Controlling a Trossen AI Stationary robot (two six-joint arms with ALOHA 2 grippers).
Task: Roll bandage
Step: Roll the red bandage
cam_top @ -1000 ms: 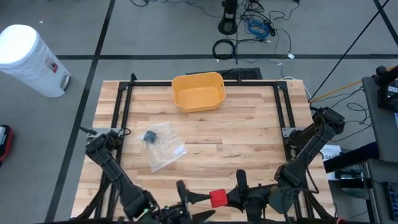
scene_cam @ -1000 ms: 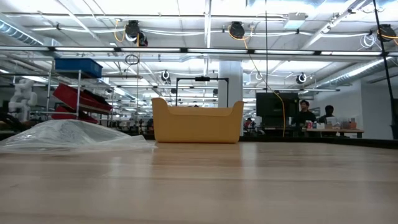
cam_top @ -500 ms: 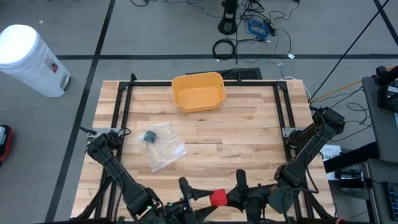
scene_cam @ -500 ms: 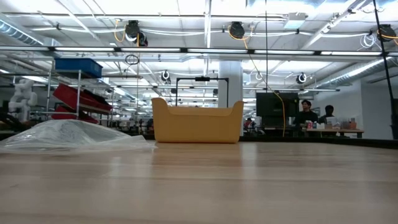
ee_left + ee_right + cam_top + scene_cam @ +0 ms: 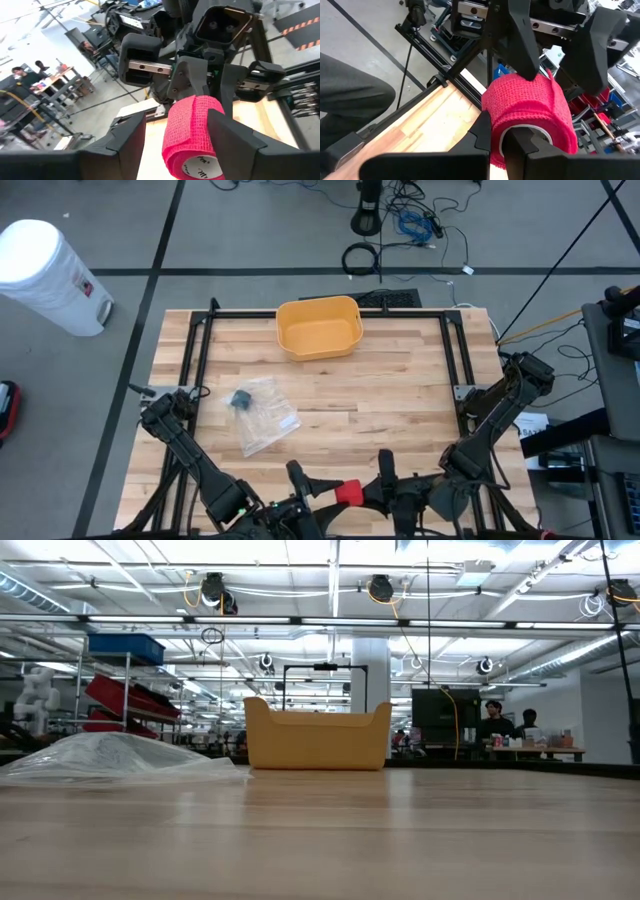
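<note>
Red bandage roll [image 5: 530, 117] pinched by right pincer [image 5: 507, 142], left pincer [image 5: 175, 137] spread around it

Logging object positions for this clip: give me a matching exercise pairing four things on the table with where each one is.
Things:
1. red bandage roll
2. yellow bin
3. clear plastic bag
4. right gripper

Places or states:
A. at the table's far edge, middle
B. lying flat on the table's left half
C. at the table's near edge, between the two grippers
D. shut on the bandage roll

Pairs: 1-C, 2-A, 3-B, 4-D
</note>
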